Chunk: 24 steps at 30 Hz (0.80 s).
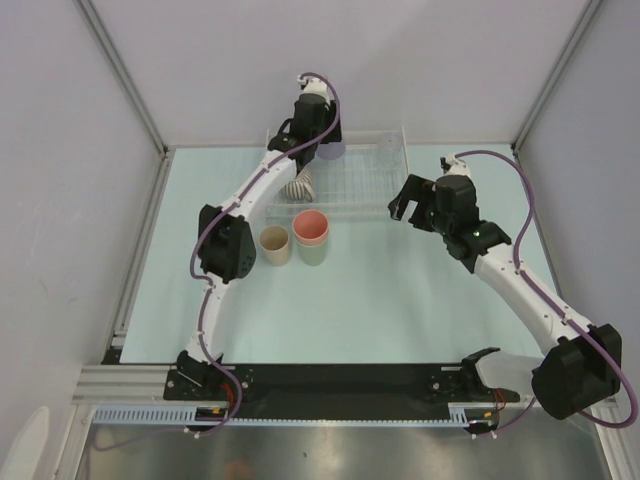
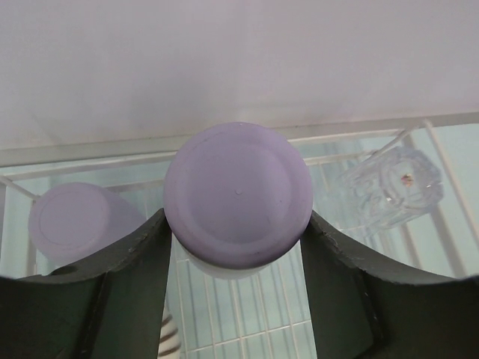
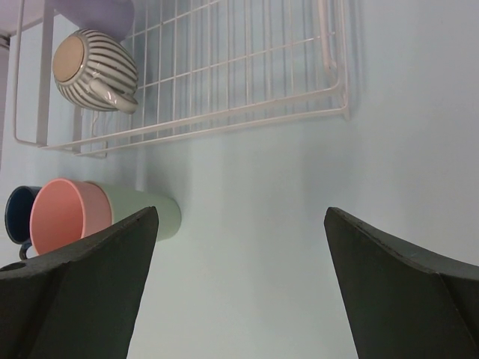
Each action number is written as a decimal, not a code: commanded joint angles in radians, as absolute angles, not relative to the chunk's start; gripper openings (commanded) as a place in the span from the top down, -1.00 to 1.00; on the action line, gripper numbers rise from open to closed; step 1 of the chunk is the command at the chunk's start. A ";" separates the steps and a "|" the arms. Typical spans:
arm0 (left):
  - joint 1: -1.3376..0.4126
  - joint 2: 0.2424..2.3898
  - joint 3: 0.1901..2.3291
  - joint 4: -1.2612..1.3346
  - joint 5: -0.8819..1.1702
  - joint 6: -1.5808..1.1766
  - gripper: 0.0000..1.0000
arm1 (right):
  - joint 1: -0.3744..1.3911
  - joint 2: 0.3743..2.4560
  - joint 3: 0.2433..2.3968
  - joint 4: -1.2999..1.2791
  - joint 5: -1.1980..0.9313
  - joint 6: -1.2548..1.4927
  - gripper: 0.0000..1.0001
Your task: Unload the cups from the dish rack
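Note:
My left gripper (image 1: pixel 322 135) is shut on an upside-down lavender cup (image 2: pixel 238 196) over the far left of the white wire dish rack (image 1: pixel 365 175), with both fingers against the cup's sides. A second lavender cup (image 2: pixel 75 221) stands upside down in the rack to its left. A ribbed beige-white cup (image 1: pixel 298 187) stands upside down in the rack and also shows in the right wrist view (image 3: pixel 93 69). In front of the rack stand a tan cup (image 1: pixel 275 243) and a salmon pink cup (image 1: pixel 311 226) nested in a pale green one (image 3: pixel 146 211). A navy mug (image 3: pixel 18 210) stands beside them. My right gripper (image 1: pixel 405 203) is open and empty.
A clear glass cup (image 2: pixel 389 187) stands in the rack to the right of the held cup. The left arm's elbow (image 1: pixel 222 245) hangs just left of the tan cup. Grey walls enclose the pale green table (image 1: pixel 400 300) on three sides.

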State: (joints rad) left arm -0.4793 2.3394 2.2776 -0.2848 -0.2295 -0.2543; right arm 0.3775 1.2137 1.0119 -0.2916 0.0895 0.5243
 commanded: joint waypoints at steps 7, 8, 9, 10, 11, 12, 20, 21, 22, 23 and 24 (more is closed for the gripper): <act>-0.485 2.244 2.329 -0.316 -0.120 -0.351 1.00 | 0.380 1.164 1.020 -0.253 0.092 0.534 -0.99; -0.485 2.224 2.285 -0.304 -0.104 -0.362 1.00 | 0.379 1.163 1.020 -0.253 0.092 0.534 -1.00; -0.485 2.182 2.257 -0.269 -0.083 -0.374 1.00 | 0.376 1.160 1.022 -0.252 0.091 0.532 -0.99; -0.485 2.157 2.234 -0.253 -0.062 -0.400 1.00 | 0.376 1.158 1.023 -0.250 0.091 0.534 -0.99; -0.485 2.140 2.209 -0.246 -0.025 -0.411 1.00 | 0.374 1.157 1.028 -0.249 0.087 0.534 -0.99; -0.483 2.129 2.212 -0.258 -0.014 -0.423 1.00 | 0.371 1.157 1.032 -0.249 0.087 0.534 -1.00; -0.474 1.833 1.881 -0.077 0.166 -0.650 1.00 | 0.261 1.123 1.049 -0.199 -0.032 0.618 -0.99; -0.471 1.813 1.861 -0.066 0.210 -0.667 1.00 | 0.249 1.120 1.048 -0.190 -0.049 0.630 -0.99; -0.468 1.774 1.832 -0.054 0.233 -0.701 1.00 | 0.238 1.117 1.046 -0.172 -0.069 0.649 -1.00; -0.463 1.757 1.819 -0.034 0.253 -0.716 1.00 | 0.236 1.108 1.045 -0.163 -0.078 0.655 -0.99; -0.460 1.737 1.807 -0.023 0.290 -0.733 0.99 | 0.232 1.104 1.043 -0.153 -0.087 0.663 -0.99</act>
State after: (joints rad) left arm -0.4767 1.8706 1.8561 -0.1833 0.1349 -0.5999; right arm 0.2535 1.1515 1.0122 -0.2424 -0.0078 0.5983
